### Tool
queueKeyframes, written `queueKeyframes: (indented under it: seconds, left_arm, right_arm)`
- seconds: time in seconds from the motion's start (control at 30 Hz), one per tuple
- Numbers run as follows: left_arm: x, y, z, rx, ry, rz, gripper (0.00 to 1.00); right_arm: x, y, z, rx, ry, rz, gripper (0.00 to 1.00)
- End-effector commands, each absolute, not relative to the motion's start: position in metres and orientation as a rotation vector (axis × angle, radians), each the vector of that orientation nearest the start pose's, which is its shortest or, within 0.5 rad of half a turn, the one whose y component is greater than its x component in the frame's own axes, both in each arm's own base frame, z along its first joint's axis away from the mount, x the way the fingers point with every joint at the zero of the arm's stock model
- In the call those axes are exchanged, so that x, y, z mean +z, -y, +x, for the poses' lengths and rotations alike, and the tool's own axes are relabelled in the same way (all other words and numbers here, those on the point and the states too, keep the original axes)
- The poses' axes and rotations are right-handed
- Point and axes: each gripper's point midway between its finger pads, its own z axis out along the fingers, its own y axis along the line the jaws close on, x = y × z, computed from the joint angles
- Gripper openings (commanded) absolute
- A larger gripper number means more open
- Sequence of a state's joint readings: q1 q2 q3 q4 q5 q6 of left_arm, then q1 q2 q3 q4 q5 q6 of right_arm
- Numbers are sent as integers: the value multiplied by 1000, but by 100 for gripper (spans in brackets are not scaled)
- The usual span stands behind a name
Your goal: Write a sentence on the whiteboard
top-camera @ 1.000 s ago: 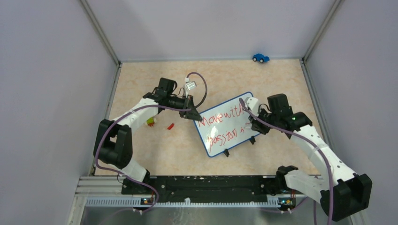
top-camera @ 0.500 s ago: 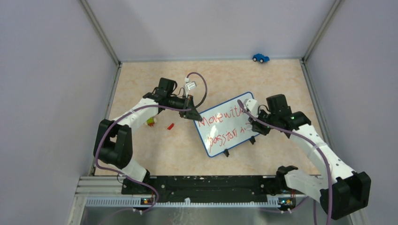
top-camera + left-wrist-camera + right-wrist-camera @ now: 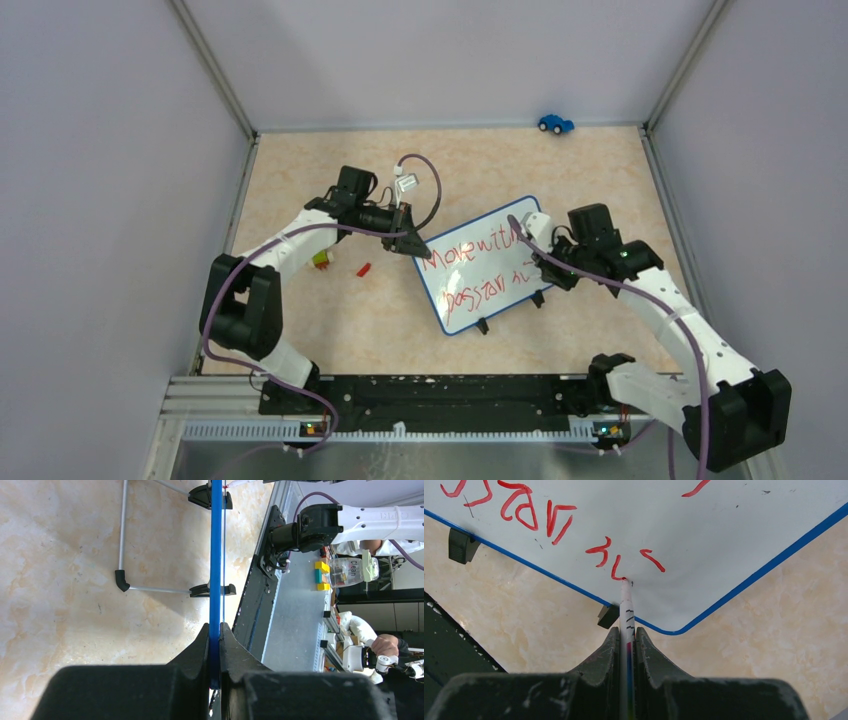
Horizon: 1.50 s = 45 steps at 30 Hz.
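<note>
Penwork close to the edge

Left gripper (image 3: pixel 214 645) pinches the blue rim of the small white whiteboard (image 3: pixel 482 270) mid-table. Right gripper (image 3: pixel 626 647) clamps a thin white marker (image 3: pixel 626 605), its tip seemingly touching where the red handwritten sentence (image 3: pixel 470 246) ends, near the rounded corner. Beige tabletop (image 3: pixel 774 630) borders it.

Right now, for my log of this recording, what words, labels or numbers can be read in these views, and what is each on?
"Move with": top line of the red sentence on the whiteboard.
The second red line below it is a scrawl and not surely legible.
"Clean": label on a clear bottle beyond the table, in the left wrist view.
Small black marks on the marker are too small to read.
</note>
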<state>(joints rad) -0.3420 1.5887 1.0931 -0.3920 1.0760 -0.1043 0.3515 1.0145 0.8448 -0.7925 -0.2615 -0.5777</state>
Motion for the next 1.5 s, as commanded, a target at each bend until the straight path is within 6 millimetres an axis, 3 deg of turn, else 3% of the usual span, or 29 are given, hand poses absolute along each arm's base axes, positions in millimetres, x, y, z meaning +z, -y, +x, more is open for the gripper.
queueKeyframes:
  seconds: [0.0,0.53,1.07,1.47]
  left_arm:
    - [154,253,280,-1399,-2240,730,0]
    - [154,253,279,-1405,-2238,734,0]
    - [157,251,278,-1403,-2229,734,0]
    - [156,251,279,-1406,-2230,730,0]
  right_arm:
    - [159,-116,244,210,-2083,-1150,0]
    - [161,-138,236,313,-2058,-1180,0]
    - [179,-120,248,220,-2057,-1096,0]
    - [157,-103,255,118,-2116,-1097,0]
